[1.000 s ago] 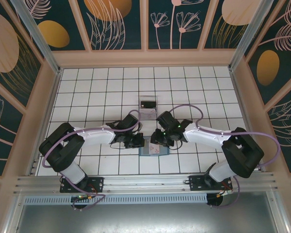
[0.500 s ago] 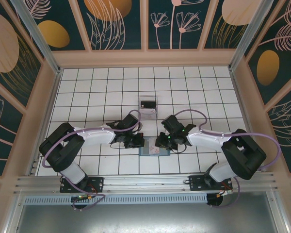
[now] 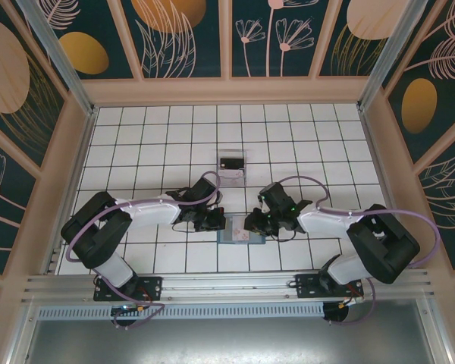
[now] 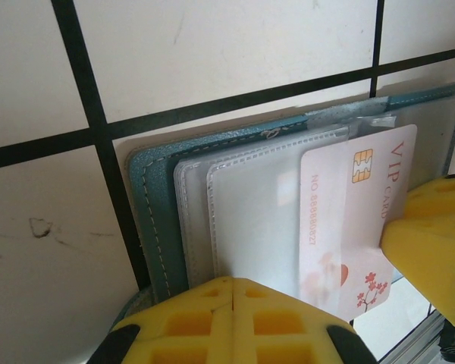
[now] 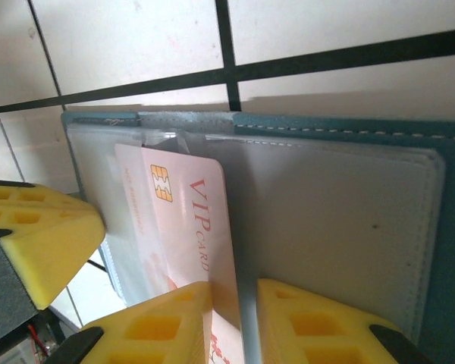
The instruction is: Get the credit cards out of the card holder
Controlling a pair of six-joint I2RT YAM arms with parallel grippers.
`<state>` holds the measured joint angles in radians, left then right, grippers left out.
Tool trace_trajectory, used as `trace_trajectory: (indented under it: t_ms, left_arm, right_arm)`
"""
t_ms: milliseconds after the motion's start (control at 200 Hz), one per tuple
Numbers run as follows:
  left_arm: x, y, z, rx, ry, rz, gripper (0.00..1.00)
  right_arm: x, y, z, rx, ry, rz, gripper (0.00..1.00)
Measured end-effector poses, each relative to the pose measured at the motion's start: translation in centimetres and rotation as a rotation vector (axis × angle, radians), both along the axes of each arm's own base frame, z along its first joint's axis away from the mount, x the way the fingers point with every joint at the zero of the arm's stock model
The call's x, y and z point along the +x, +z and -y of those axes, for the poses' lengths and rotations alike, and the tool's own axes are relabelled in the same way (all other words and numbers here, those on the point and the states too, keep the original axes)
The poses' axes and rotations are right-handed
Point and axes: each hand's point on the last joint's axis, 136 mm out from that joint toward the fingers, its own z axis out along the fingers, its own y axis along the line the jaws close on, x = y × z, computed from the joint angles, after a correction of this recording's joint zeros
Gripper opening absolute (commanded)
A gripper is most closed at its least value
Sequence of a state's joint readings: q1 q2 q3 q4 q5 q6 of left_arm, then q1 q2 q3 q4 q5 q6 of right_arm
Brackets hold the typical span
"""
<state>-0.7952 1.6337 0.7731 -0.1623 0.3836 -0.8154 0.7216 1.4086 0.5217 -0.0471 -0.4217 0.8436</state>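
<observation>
The slate-blue card holder (image 3: 241, 234) lies open and flat on the white-tiled tabletop (image 3: 152, 144), near the front edge and between the two arms. The left pincer (image 3: 217, 223) comes in from its left side and the right pincer (image 3: 250, 223) from its right. From the left wrist, the left pincer (image 4: 231, 303) has its yellow pads pressed together with no gap, their tips resting on the clear plastic sleeves (image 4: 250, 220) of the card holder. A whitish card (image 4: 356, 220) printed "VIP" with a gold chip sticks partway out of a sleeve. From the right wrist, the right pincer (image 5: 233, 296) straddles the near edge of that card (image 5: 186, 220), one pad touching it and the other just beside it. I cannot tell whether the card is truly clamped. Farther back on the tabletop, well apart from the card holder, a clear plastic box (image 3: 231, 173) holds a black card (image 3: 230, 162).
</observation>
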Motion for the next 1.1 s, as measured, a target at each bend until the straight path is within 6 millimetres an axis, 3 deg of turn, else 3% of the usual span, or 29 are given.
trace_trajectory:
  t_ms: [435,1096]
  left_arm:
    - [-0.1,0.0,-0.1,0.01,-0.001,-0.006,0.0]
    - [0.1,0.0,0.0,0.018,-0.014,-0.005,0.0]
  right_arm:
    - [-0.4,0.2,-0.1,0.083,0.019,0.024,0.13]
    - [0.6,2.8,1.3,0.12,-0.014,0.087,0.07]
